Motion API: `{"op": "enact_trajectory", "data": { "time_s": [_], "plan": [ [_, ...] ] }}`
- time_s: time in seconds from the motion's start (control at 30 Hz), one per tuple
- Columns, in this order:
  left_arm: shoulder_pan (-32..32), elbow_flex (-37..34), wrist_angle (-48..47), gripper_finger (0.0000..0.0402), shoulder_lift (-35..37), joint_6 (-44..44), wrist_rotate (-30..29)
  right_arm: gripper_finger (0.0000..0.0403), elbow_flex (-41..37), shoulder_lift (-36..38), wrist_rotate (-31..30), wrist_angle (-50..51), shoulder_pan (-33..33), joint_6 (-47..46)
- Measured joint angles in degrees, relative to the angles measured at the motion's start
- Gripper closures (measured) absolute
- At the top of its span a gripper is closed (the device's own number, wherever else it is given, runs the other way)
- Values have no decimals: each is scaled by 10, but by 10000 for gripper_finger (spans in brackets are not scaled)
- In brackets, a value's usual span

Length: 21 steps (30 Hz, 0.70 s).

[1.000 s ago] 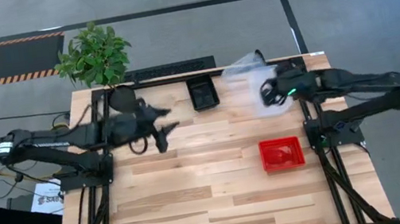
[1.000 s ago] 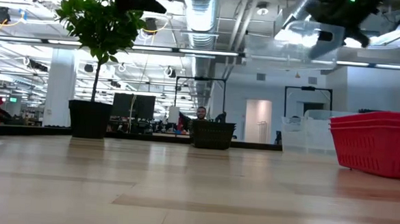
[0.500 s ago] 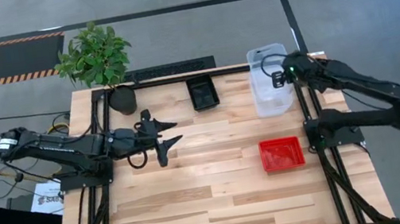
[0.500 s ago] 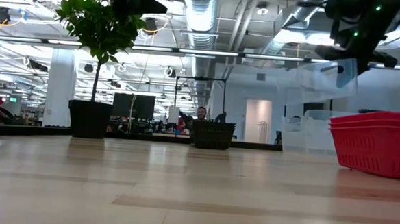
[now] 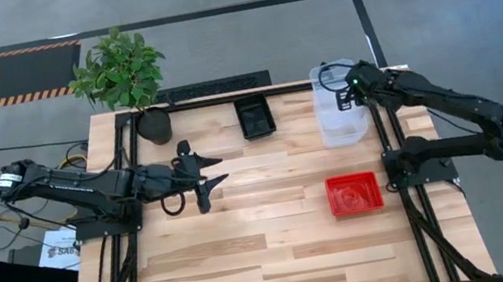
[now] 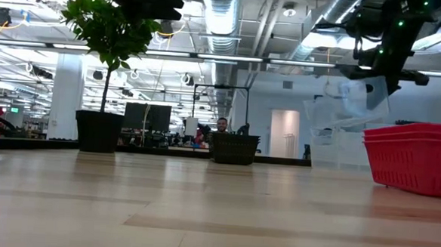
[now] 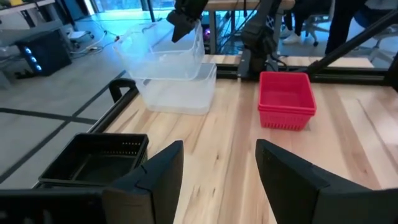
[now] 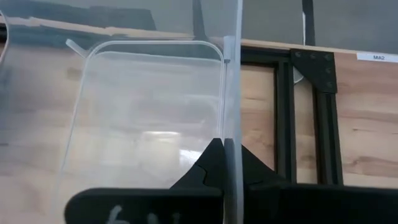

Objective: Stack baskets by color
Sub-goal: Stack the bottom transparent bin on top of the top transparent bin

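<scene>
My right gripper (image 5: pixel 347 95) is shut on a clear basket (image 7: pixel 163 45) at the table's far right. This basket hangs tilted over a second clear basket (image 7: pixel 177 94) that stands on the table. I cannot tell whether the two touch. A red basket stack (image 5: pixel 354 194) stands nearer, on the right. A black basket (image 5: pixel 254 115) stands at the far middle. My left gripper (image 5: pixel 208 171) is open above the table's left half and holds nothing. It points toward the right edge. My right gripper pinches the clear basket's right side wall (image 8: pixel 231 134) at the rim. One finger stands inside the basket and one outside. The fingers slant down from the table's right side. The basket hangs tilted (image 6: pixel 352 99) below them, over the other clear basket.
A black plant pot (image 5: pixel 154 125) with a leafy plant (image 5: pixel 119 69) stands at the far left corner. Black frame bars (image 8: pixel 312 118) run along the table's right and far edges. Bare wood (image 5: pixel 249 253) fills the near half.
My right gripper has swung toward the table's far right corner and sunk, tipping more downward. The clear basket went with it, turned lengthwise and came down over the other clear basket. My left gripper has sunk a little.
</scene>
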State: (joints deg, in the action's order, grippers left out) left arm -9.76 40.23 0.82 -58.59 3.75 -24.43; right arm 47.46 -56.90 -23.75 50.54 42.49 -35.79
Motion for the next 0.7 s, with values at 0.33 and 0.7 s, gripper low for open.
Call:
{"op": "enact_trajectory", "data": {
  "time_s": [0.33, 0.7],
  "plan": [
    [0, 0, -2, 214, 0, -6, 0, 390, 0, 40, -1, 25, -22, -9],
    [10, 0, -1, 214, 0, -7, -3, 390, -1, 94, -31, 35, -54, -26]
  ]
}}
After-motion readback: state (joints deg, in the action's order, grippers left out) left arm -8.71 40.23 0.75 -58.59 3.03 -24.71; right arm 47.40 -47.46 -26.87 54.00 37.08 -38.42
